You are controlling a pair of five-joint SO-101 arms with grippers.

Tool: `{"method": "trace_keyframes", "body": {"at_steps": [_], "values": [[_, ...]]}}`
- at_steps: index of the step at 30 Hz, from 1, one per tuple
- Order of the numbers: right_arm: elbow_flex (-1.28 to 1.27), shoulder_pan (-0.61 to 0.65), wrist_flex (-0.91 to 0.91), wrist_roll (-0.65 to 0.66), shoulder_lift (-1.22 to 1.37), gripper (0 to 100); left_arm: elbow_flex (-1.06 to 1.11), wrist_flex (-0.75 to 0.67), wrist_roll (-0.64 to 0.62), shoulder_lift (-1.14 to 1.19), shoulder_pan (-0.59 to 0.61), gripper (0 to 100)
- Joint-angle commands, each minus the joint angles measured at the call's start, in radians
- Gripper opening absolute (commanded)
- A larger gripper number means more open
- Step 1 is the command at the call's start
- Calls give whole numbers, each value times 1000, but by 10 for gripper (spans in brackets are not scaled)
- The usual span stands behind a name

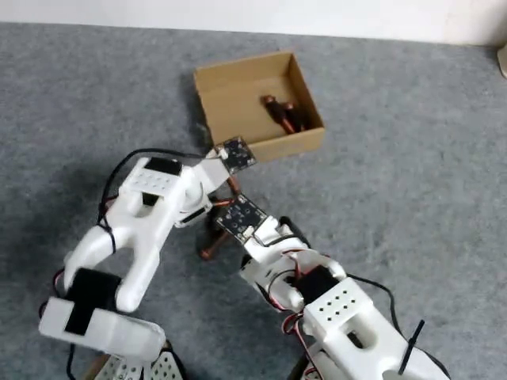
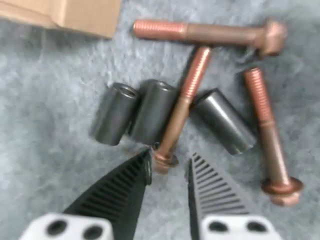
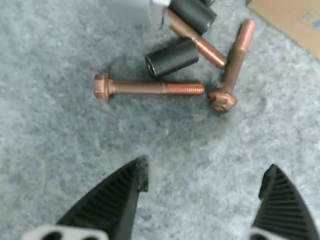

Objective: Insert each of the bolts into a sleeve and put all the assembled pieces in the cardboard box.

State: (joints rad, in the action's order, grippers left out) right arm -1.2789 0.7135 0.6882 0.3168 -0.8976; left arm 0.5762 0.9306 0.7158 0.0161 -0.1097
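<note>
Bolt (image 2: 182, 107) head btwn L jaws, slightly open; R jaws wide, empty.

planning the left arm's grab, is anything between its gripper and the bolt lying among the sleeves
Nothing visible. The left gripper is open, the bolt head-first at its tips; its shaft lies against one sleeve, another sleeve close beside.

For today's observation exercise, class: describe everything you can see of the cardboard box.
The cardboard box is brown, shallow, roughly square and open-topped, with plain upright walls. It sits flat on the grey table, turned at a slight angle. Inside, near one wall, lie dark-and-copper assembled pieces. An arm's circuit board overlaps its near corner; contact is unclear.
</note>
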Motion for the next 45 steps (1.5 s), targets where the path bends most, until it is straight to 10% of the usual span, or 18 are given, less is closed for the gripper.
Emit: {"method": "trace_keyframes", "body": {"at_steps": [1, 14, 32, 45], "values": [[10, 10, -21, -12, -16, 324, -94, -18, 9, 97, 10, 123], [10, 10, -7, -12, -16, 324, -410, 258, 8, 366, 7, 118], [12, 5, 7, -12, -18, 324, -381, 265, 9, 358, 27, 6], [8, 4, 4, -12, -18, 324, 22, 97, -204, -334, 111, 6]]}}
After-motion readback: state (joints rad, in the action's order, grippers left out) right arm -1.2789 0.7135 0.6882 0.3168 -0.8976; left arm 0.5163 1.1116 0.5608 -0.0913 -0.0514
